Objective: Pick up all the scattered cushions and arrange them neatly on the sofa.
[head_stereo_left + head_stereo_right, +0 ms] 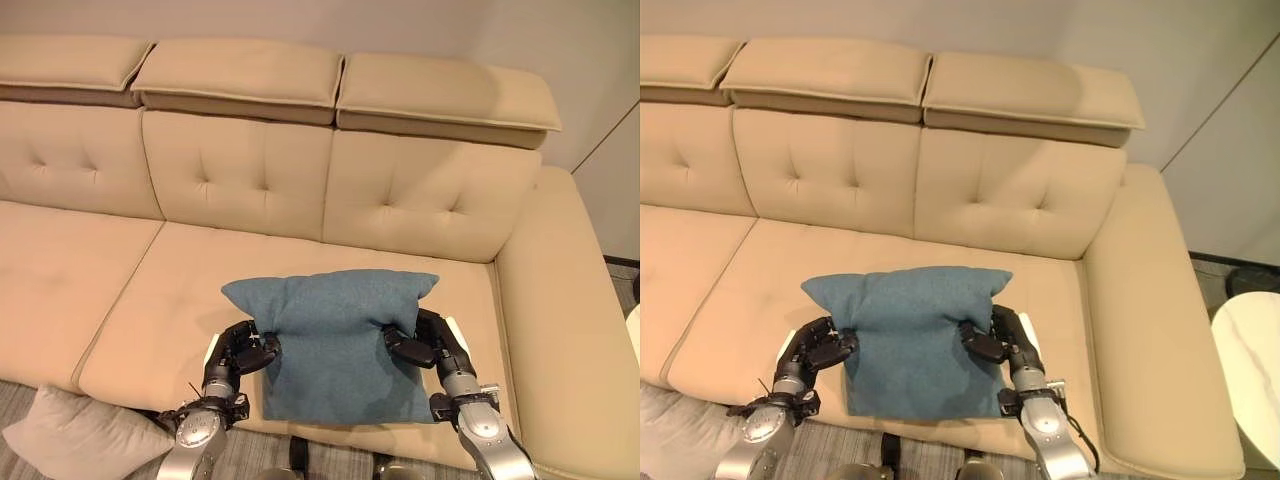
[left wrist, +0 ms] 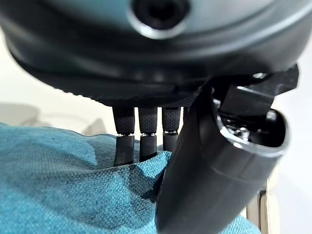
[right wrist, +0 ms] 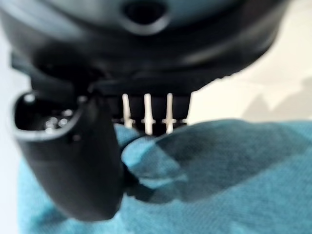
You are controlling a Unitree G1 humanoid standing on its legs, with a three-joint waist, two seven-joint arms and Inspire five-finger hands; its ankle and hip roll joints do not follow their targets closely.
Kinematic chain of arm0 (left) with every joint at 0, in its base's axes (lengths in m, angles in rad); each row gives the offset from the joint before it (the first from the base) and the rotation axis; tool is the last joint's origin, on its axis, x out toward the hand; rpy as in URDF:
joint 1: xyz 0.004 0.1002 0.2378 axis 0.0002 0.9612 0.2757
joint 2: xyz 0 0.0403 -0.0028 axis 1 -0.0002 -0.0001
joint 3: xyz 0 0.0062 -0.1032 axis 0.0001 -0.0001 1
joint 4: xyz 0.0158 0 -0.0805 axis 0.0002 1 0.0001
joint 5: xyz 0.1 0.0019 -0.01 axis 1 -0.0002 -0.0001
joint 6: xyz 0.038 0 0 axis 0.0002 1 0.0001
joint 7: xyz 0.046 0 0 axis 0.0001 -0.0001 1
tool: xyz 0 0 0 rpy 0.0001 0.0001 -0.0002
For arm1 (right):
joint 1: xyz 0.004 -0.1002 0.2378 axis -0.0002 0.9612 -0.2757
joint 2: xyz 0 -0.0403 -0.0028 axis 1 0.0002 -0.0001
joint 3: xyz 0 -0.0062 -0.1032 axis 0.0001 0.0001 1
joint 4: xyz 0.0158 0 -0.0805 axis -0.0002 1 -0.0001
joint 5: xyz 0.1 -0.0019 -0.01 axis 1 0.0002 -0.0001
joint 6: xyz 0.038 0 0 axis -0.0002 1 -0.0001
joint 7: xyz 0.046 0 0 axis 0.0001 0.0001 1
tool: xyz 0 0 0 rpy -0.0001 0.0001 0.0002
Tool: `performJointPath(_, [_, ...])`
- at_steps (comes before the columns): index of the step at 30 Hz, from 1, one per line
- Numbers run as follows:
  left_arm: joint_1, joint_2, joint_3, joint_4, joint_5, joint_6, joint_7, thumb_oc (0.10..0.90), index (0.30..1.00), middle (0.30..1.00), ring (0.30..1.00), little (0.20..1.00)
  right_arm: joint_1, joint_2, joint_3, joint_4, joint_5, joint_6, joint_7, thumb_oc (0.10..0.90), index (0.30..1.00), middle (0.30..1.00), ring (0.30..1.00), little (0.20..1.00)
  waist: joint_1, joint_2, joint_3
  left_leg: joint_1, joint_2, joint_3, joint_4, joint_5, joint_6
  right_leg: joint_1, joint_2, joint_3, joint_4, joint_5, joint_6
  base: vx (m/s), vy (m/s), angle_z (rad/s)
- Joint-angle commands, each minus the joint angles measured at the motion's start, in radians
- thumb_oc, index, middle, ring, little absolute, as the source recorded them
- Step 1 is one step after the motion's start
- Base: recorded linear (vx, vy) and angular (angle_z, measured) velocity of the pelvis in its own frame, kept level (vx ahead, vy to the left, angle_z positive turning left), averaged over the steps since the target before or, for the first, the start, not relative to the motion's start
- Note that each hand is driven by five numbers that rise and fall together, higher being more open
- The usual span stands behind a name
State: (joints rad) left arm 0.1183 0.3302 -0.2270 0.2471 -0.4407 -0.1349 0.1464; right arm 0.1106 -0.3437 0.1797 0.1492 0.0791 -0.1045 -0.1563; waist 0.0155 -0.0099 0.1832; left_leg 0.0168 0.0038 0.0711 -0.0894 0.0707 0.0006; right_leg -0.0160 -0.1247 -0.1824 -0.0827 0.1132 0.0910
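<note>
Beige sofa (image 1: 180,290), blue cushion (image 1: 335,340) held above its seat, grey cushion (image 1: 85,435) on floor (image 1: 20,400) beside

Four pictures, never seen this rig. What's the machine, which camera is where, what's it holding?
It is a humanoid robot with two arms ending in dark fingered hands. The two wide pictures come from its head, looking down; the two close-ups come from cameras on each wrist. A beige sofa stands in front. Held above its seat is a blue cushion, pinched at both sides: the left hand and the right hand each clamp its fabric between fingers and thumb, as the wrist views show. A grey cushion lies on the floor to the left.
</note>
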Motion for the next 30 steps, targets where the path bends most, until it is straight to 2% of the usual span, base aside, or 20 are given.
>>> performJointPath(1, [-0.137, -0.027, -0.019, -0.146, 0.045, -0.137, 0.003, 0.400, 0.300, 0.300, 0.300, 0.300, -0.136, -0.006, -0.039, -0.144, -0.031, -0.133, -0.054, 0.400, 0.300, 0.300, 0.300, 0.300, -0.008, -0.008, -0.112, 0.025, -0.002, 0.004, 0.032, -0.129, -0.024, 0.039, 0.006, -0.013, 0.067, -0.140, 0.050, 0.14, -0.137, 0.19])
performJointPath(3, [-0.172, -0.030, -0.028, -0.145, 0.057, -0.141, 0.022, 0.400, 0.300, 0.300, 0.300, 0.300, -0.157, -0.011, -0.036, -0.138, -0.048, -0.132, -0.078, 0.400, 0.300, 0.300, 0.300, 0.300, -0.012, -0.004, -0.114, 0.032, 0.005, 0.003, 0.014, -0.122, -0.031, 0.048, 0.013, -0.017, 0.044, -0.138, 0.048, 0.08, -0.094, -0.02])
performJointPath(7, [-0.329, -0.022, -0.066, -0.102, 0.111, -0.151, 0.098, 0.400, 0.300, 0.300, 0.300, 0.300, -0.284, -0.034, -0.006, -0.091, -0.094, -0.131, -0.168, 0.400, 0.300, 0.300, 0.300, 0.300, -0.025, 0.007, -0.110, 0.008, 0.016, -0.002, 0.002, -0.111, -0.044, 0.044, 0.027, -0.026, -0.001, -0.130, 0.046, 0.02, -0.069, 0.08])
performJointPath(9, [-0.469, -0.015, -0.099, -0.055, 0.139, -0.161, 0.160, 0.400, 0.300, 0.300, 0.300, 0.300, -0.411, -0.047, 0.037, -0.043, -0.125, -0.129, -0.234, 0.400, 0.300, 0.300, 0.300, 0.300, -0.030, 0.015, -0.097, -0.021, 0.019, -0.005, 0.002, -0.099, -0.050, 0.018, 0.031, -0.026, -0.005, -0.125, 0.045, -0.10, -0.042, 0.07])
performJointPath(10, [-0.579, -0.011, -0.131, -0.016, 0.146, -0.167, 0.194, 0.400, 0.300, 0.300, 0.300, 0.300, -0.513, -0.056, 0.068, -0.001, -0.133, -0.126, -0.276, 0.400, 0.300, 0.300, 0.300, 0.300, -0.033, 0.021, -0.080, -0.052, 0.020, -0.011, 0.002, -0.088, -0.052, -0.010, 0.033, -0.023, -0.005, -0.119, 0.044, -0.19, -0.030, 0.03])
performJointPath(13, [-0.769, -0.010, -0.184, 0.063, 0.142, -0.180, 0.246, 0.400, 0.300, 0.300, 0.300, 0.300, -0.696, -0.068, 0.114, 0.084, -0.131, -0.121, -0.342, 0.400, 0.300, 0.300, 0.300, 0.300, -0.039, 0.034, -0.040, -0.127, 0.020, -0.028, 0.002, -0.059, -0.057, -0.089, 0.035, -0.019, 0.005, -0.105, 0.041, -0.24, 0.005, 0.11])
performJointPath(14, [-0.974, 0.023, -0.240, 0.172, 0.158, -0.192, 0.294, 0.400, 0.300, 0.300, 0.300, 0.300, -0.896, -0.111, 0.152, 0.192, -0.135, -0.114, -0.410, 0.400, 0.300, 0.300, 0.300, 0.300, -0.041, 0.046, -0.017, -0.221, 0.015, -0.038, 0.002, -0.026, -0.064, -0.191, 0.035, -0.013, 0.037, -0.092, 0.036, -0.28, 0.040, 0.17])
performJointPath(18, [-1.191, 0.058, -0.281, 0.325, 0.177, -0.202, 0.355, 0.400, 0.300, 0.300, 0.300, 0.300, -1.114, -0.163, 0.204, 0.356, -0.158, -0.100, -0.505, 0.400, 0.300, 0.300, 0.300, 0.300, -0.038, 0.052, -0.018, -0.324, 0.011, -0.046, 0.002, 0.010, -0.077, -0.296, 0.035, -0.006, 0.060, -0.075, 0.036, -0.14, 0.007, 0.09])
performJointPath(20, [-1.220, 0.057, -0.287, 0.357, 0.165, -0.204, 0.352, 0.400, 0.300, 0.300, 0.300, 0.300, -1.152, -0.174, 0.220, 0.396, -0.151, -0.097, -0.513, 0.400, 0.300, 0.300, 0.300, 0.300, -0.037, 0.053, -0.020, -0.342, 0.011, -0.045, 0.002, 0.014, -0.080, -0.316, 0.034, -0.005, 0.061, -0.070, 0.037, -0.06, -0.003, 0.03])
performJointPath(21, [-1.241, 0.059, -0.292, 0.387, 0.151, -0.204, 0.352, 0.499, 0.448, 0.448, 0.448, 0.448, -1.182, -0.183, 0.232, 0.427, -0.145, -0.094, -0.516, 0.400, 0.300, 0.300, 0.300, 0.300, -0.035, 0.052, -0.021, -0.357, 0.012, -0.047, 0.002, 0.020, -0.081, -0.330, 0.034, -0.004, 0.063, -0.067, 0.037, -0.05, -0.011, -0.06])
performJointPath(22, [-1.260, 0.061, -0.298, 0.411, 0.140, -0.202, 0.350, 0.800, 0.900, 0.900, 0.900, 0.900, -1.208, -0.190, 0.240, 0.461, -0.134, -0.089, -0.523, 0.800, 0.900, 0.900, 0.900, 0.900, -0.034, 0.054, -0.019, -0.374, 0.011, -0.049, 0.002, 0.027, -0.083, -0.345, 0.036, -0.002, 0.063, -0.064, 0.038, -0.04, -0.016, -0.11])
performJointPath(27, [-1.241, 0.068, -0.289, 0.436, 0.117, -0.200, 0.338, 0.800, 0.900, 0.900, 0.900, 0.900, -1.211, -0.210, 0.245, 0.535, -0.097, -0.070, -0.511, 0.800, 0.900, 0.900, 0.900, 0.900, -0.028, 0.059, -0.012, -0.401, 0.010, -0.061, 0.002, 0.038, -0.089, -0.375, 0.032, -0.004, 0.077, -0.067, 0.034, -0.02, -0.001, -0.06])
performJointPath(30, [-1.170, 0.086, -0.282, 0.434, 0.126, -0.188, 0.315, 0.800, 0.900, 0.900, 0.900, 0.900, -1.144, -0.214, 0.214, 0.538, -0.088, -0.065, -0.506, 0.800, 0.900, 0.900, 0.900, 0.900, -0.027, 0.062, -0.002, -0.397, 0.007, -0.068, 0.002, 0.039, -0.093, -0.377, 0.028, -0.011, 0.100, -0.080, 0.027, 0.01, 0.000, 0.06])
